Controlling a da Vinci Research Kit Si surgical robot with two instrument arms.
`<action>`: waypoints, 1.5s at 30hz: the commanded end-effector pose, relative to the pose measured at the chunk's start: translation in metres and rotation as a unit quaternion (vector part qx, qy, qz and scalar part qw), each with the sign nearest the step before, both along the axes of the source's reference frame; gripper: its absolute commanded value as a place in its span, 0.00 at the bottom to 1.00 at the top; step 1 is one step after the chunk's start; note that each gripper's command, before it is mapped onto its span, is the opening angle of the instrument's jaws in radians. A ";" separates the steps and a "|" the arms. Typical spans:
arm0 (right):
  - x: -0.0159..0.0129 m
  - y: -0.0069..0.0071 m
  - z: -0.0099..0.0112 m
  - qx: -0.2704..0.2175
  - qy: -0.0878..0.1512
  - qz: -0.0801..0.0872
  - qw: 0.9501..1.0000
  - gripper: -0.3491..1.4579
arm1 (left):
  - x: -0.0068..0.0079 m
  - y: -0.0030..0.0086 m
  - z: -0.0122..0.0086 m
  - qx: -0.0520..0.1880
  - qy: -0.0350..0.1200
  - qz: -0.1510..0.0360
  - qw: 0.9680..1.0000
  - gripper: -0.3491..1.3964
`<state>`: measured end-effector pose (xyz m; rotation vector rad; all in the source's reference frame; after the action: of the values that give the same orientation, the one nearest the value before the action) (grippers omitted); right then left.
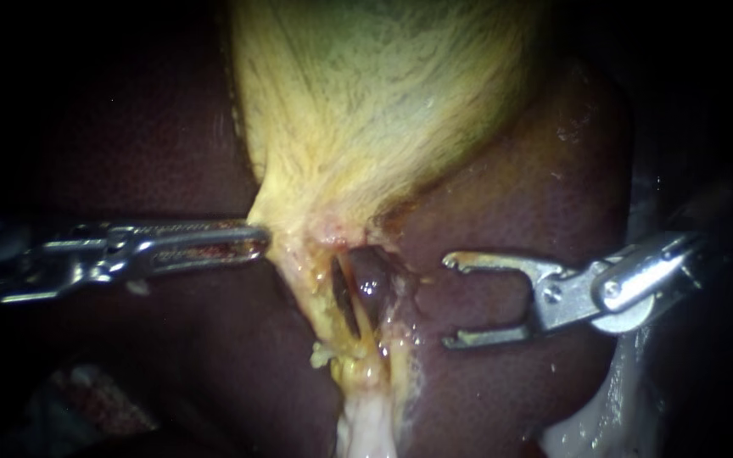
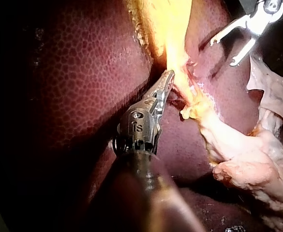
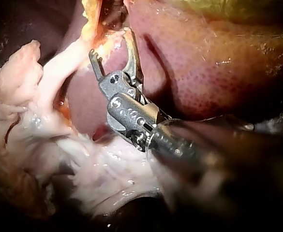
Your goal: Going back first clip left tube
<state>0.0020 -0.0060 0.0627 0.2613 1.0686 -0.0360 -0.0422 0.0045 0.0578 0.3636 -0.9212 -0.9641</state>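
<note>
Beneath the broad yellow-green gallbladder (image 1: 383, 102), a small opening in pale yellow fatty tissue (image 1: 299, 225), framed on both sides by dark red-brown liver (image 1: 511, 382). Inside that opening, two dark gaps side by side: a thin slit, with the pale yellow left tube along its left, and, just beyond a thin orange-yellow strand on the right, a rounder gap showing liver.

From the left, the slender silver left tool (image 1: 254, 242), jaws lying narrow together, tip pressed into the edge of the pale yellow fatty tissue, up and to the left of the left tube. Appears to pinch that edge, though the buried tip leaves this unsure.

From the right, the silver forked right tool (image 1: 450, 301), jaws spread wide with a clear gap between them. Hangs over bare liver with its mouth facing the two gaps, to the right of the rounder one and apart from the tissue.

In the left wrist view, closed jaws laid against the bright yellow strand, with the open fork well ahead. In the right wrist view, one prong just beside the orange-yellow tissue edge, the other over liver, and ragged whitish tissue (image 3: 44, 96) lying beside the shaft.
</note>
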 end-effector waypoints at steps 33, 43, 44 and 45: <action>0.0006 -0.0005 -0.0004 0.000 0.005 0.005 1.000 0.53 | -0.0054 -0.0018 0.0072 -0.014 -0.021 0.004 1.000 0.00; 0.0006 -0.0005 -0.0004 0.000 0.005 0.005 1.000 0.53 | -0.0056 -0.0018 0.0073 -0.014 -0.022 0.006 1.000 0.00; 0.0006 -0.0005 -0.0003 0.000 0.005 0.005 1.000 0.53 | -0.0055 -0.0018 0.0073 -0.014 -0.022 0.006 1.000 0.00; 0.0006 -0.0005 -0.0003 0.000 0.005 0.005 1.000 0.53 | -0.0055 -0.0018 0.0073 -0.014 -0.022 0.006 1.000 0.00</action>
<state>0.0026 -0.0065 0.0623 0.2560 1.0791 -0.0277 -0.0477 0.0027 0.0651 0.3673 -0.9705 -0.9345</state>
